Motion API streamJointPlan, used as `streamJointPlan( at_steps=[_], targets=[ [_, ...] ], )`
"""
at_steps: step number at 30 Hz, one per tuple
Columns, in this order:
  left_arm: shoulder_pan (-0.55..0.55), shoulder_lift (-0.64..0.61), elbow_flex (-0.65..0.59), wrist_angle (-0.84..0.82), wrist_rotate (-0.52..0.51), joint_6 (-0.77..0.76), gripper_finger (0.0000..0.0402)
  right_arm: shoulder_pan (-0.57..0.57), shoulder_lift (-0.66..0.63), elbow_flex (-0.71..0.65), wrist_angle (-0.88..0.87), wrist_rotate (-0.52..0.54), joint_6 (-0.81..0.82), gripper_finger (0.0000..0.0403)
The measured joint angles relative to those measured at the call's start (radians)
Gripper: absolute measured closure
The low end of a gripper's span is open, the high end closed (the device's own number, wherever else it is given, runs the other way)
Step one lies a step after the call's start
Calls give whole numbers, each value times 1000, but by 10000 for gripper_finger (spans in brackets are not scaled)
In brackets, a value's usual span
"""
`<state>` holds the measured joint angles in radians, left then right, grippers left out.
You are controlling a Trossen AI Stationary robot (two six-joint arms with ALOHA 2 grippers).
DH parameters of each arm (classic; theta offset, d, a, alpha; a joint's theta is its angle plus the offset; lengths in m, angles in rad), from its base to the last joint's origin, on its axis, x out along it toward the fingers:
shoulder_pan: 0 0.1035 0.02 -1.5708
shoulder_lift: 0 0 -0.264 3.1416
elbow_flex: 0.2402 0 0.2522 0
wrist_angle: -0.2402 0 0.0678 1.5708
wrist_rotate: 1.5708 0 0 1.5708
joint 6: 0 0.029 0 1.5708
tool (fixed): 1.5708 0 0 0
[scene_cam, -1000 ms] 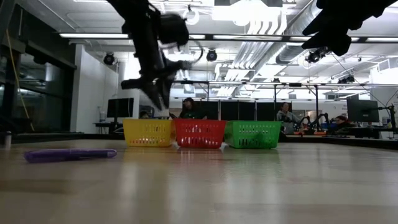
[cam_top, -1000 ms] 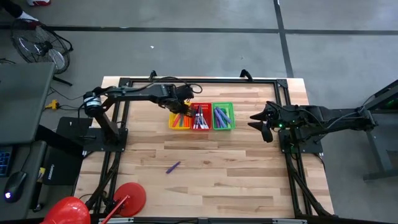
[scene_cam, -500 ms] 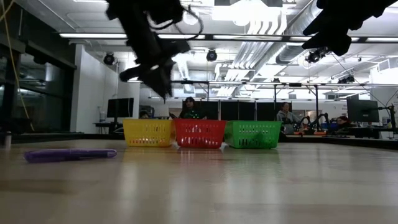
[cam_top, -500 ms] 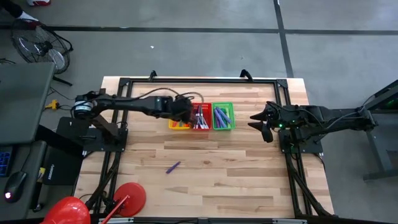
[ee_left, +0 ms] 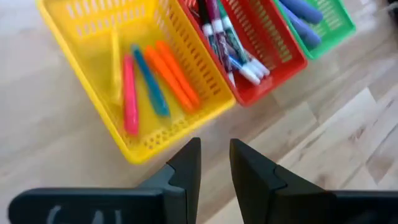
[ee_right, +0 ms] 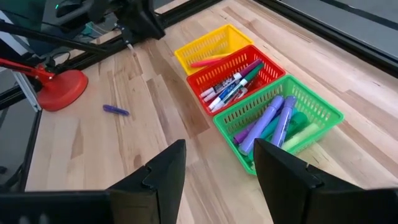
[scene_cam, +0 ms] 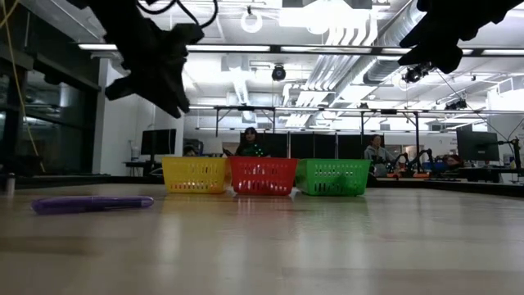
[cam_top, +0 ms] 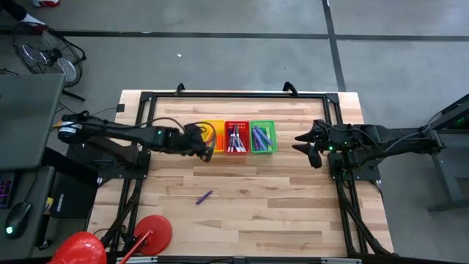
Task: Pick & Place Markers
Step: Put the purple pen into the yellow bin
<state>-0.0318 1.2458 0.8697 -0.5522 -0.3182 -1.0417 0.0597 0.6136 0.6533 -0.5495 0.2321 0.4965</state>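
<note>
We find the left gripper (cam_top: 207, 150) at centre-left of the high view, above bare wood just below the yellow basket (cam_top: 218, 126), its fingers (ee_left: 186, 168) drawn near each other with a narrow gap and pinching nothing. One purple marker (cam_top: 204, 196) lies alone on the table (cam_top: 293, 213) in the lower-centre of that view, well apart from the baskets; the remaining markers sit sorted in the yellow basket, the red basket (cam_top: 237, 148) and the green basket (cam_top: 263, 150). The right gripper (cam_top: 306, 147) waits at centre-right with fingers spread, holding nothing. In our judgement the loose marker is the outstanding item. Risks: it lies flat and round-bodied, so a descent with the fingers this close could land on top of it and roll it away; a grasp near one end could let it tilt and slip in transit; a low pass over the light mesh baskets could shift them.
</note>
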Motion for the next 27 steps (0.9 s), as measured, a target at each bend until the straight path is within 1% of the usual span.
streamJointPlan(
  at_steps=[3, 6, 12, 16, 19, 27],
  targets=[
    [-61, -8, -22, -8, -7, -49, 318, 0, 0, 0, 0, 0, -3, 226],
    [-107, -7, -34, -6, 27, -96, 318, 0, 0, 0, 0, 0, -4, 226],
    [-171, 35, -35, 5, 87, -101, 318, 0, 0, 0, 0, -3, -7, 226],
    [-201, 61, -35, 15, 150, -99, 313, 0, 0, 0, 0, -6, -8, 226],
    [-206, 95, -35, 19, 200, -112, 292, 0, 0, 0, 0, -24, -7, 226],
    [-205, 159, -23, 57, 375, -122, 207, 0, 0, 0, -1, -69, -7, 226]
  ],
)
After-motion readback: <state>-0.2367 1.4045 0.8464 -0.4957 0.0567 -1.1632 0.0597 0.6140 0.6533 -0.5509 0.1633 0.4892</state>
